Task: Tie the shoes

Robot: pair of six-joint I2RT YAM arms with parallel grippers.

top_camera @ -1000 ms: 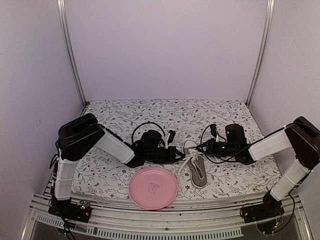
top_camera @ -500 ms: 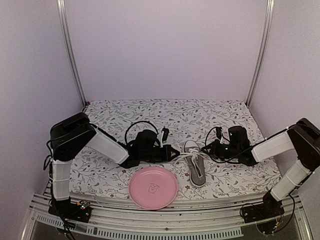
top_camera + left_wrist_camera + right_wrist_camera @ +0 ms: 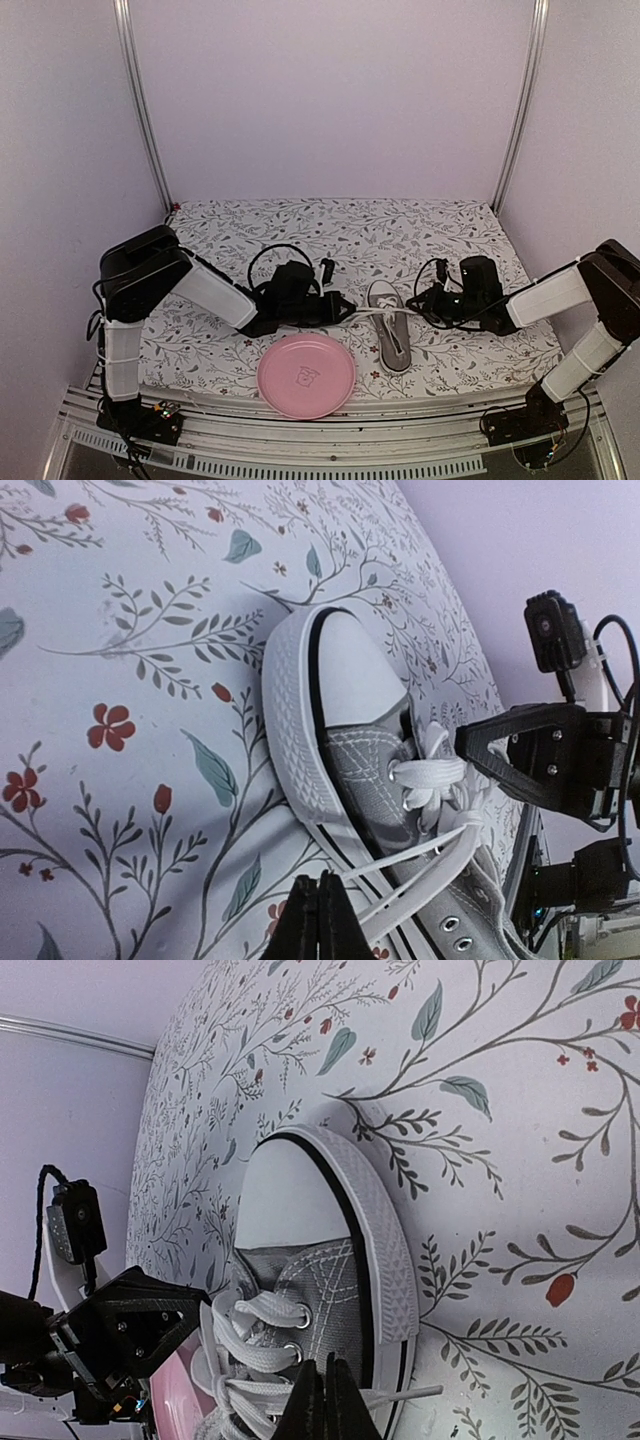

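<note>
The grey canvas sneaker (image 3: 391, 338) sits on its sole on the flower-printed bench (image 3: 250, 225), right between my two grippers. Its white toe cap points away from my bases and its heel points back toward them.

My left gripper (image 3: 346, 308) lies low just to the left of the shoe's front. Its fingers are pressed together, and in my left wrist view two strands of the white laces (image 3: 415, 865) run out from the eyelets and meet at the tips (image 3: 320, 920), so I seem to be pinching a loop of lace there. Just beyond those tips are the toe cap and the ribbed rubber rim.

My right gripper (image 3: 420, 300) lies just to the right of the shoe, facing the left one across the lacing. It too is pressed together. In my right wrist view a lace strand crosses the tips (image 3: 322, 1400), and its free end pokes out past them over the cloth.

The pink plate (image 3: 305, 376) rests nearer my bases than the left gripper, close beside the sneaker's heel and apart from it.
</note>
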